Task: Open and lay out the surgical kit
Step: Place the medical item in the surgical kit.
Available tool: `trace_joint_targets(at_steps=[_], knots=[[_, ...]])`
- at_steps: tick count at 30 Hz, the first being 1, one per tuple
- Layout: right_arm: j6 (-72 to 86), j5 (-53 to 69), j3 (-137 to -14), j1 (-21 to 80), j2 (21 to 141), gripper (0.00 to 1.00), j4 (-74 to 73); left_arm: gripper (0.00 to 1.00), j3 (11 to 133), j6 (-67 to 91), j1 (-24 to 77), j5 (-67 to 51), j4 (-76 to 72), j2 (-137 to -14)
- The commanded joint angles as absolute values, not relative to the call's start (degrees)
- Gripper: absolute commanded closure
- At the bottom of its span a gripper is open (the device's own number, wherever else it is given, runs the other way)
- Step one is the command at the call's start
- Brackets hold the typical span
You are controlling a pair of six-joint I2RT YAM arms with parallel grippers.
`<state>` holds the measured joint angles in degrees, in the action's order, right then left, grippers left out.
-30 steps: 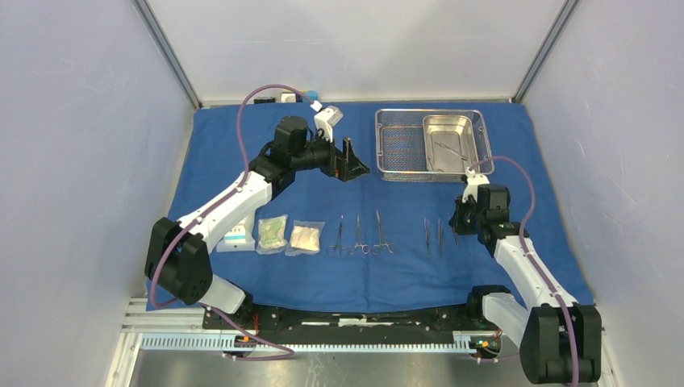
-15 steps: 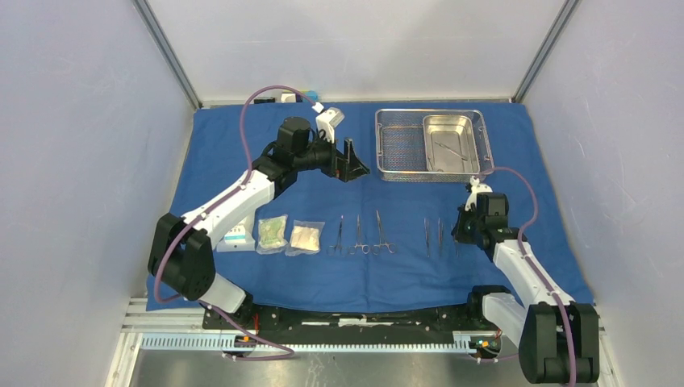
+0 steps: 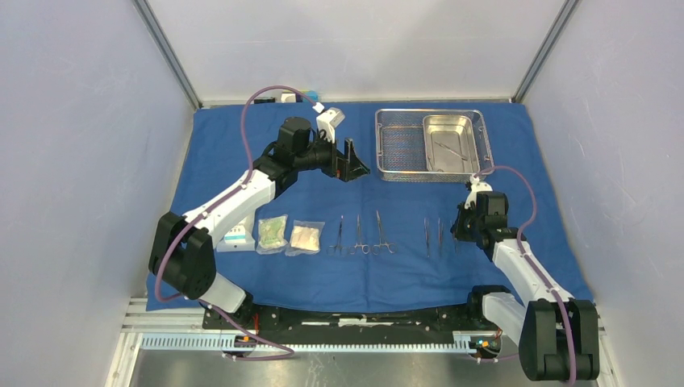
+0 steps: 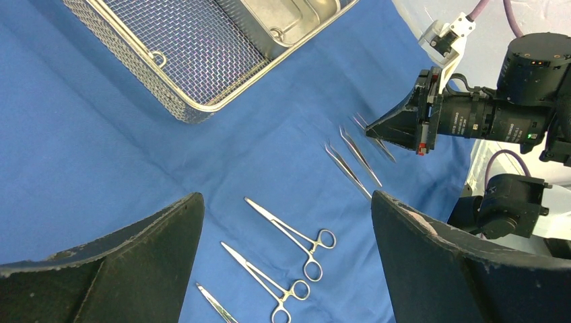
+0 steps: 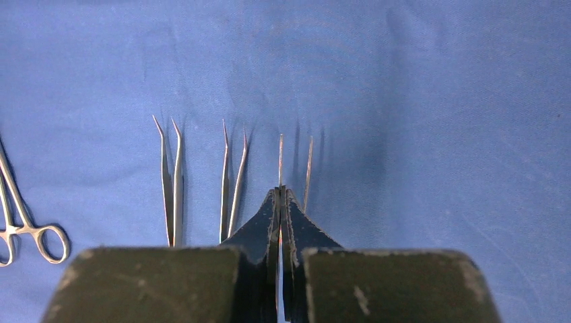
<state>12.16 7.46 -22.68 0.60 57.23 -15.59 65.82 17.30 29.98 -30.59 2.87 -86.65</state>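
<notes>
The blue cloth wrap (image 3: 234, 153) lies spread flat. On it at the back right stands the steel mesh tray (image 3: 379, 149), and two slim instruments lie in its inner pan (image 3: 448, 129). Nearer me runs a row: three small packets (image 3: 272, 234), three ring-handled clamps (image 3: 357, 235), two tweezers (image 3: 433, 235). My right gripper (image 3: 457, 232) (image 5: 281, 190) is low over the cloth at the row's right end, shut on a third pair of tweezers (image 5: 281, 158). High over mid-cloth, my left gripper (image 3: 352, 164) (image 4: 286, 195) stands open and holds nothing.
Grey walls close in the cloth on the left, right and back. A small white and blue object (image 3: 300, 96) lies past the cloth's far edge. The right arm's purple cable (image 3: 516, 181) loops beside the tray's near right corner.
My right arm has come down a little at the tweezers row, and has settled there. The left arm has hardly moved.
</notes>
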Motion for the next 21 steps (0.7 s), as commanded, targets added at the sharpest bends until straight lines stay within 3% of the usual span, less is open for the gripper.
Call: trace_joint_targets(at_steps=[1, 21], knots=[[12.01, 7.86, -21.66, 0.39, 57.24, 1.00, -12.56, 0.00, 65.89, 16.70, 29.88, -31.82, 0.19, -86.77], [12.95, 8.01, -20.21, 0.36, 57.49, 1.00, -11.87, 0.00, 65.17, 17.31, 29.88, -32.17, 0.19, -86.41]])
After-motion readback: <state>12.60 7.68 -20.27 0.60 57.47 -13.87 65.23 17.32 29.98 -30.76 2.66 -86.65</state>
